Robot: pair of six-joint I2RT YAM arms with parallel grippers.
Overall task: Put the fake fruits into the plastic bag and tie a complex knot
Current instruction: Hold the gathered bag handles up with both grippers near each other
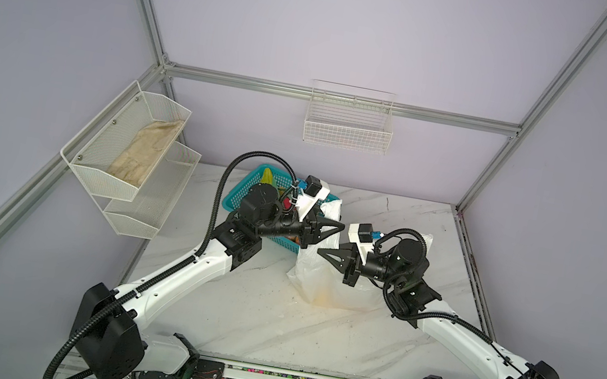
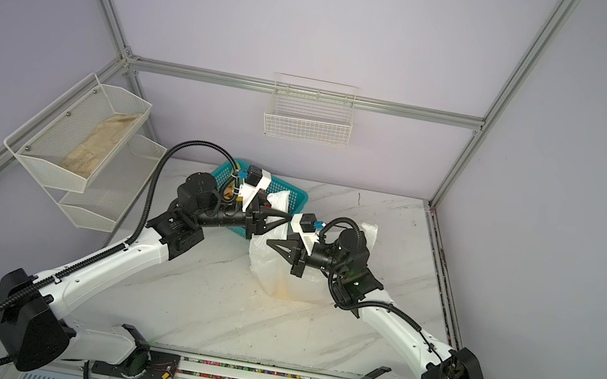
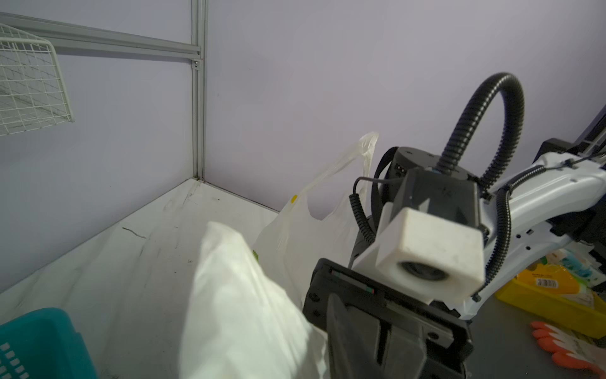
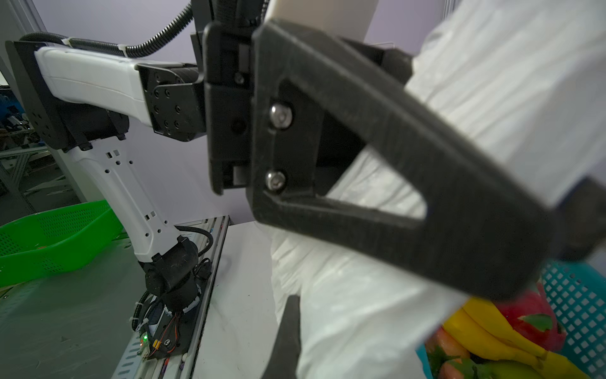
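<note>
Our right end effector sits closed at the plastic bag on the desk. The left end effector we cannot tell. With the fake fruits in the basket at the bag's ten o'clock, opposing tugs could tear the film.

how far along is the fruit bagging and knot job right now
Done: some fruit is in the bag; other fake fruits still lie in the teal basket, and a handle loop stands untied. In hand: the left gripper and the right gripper, the right one shut, meet at the mouth of the plastic bag. Left: finish tying the loops.
</note>
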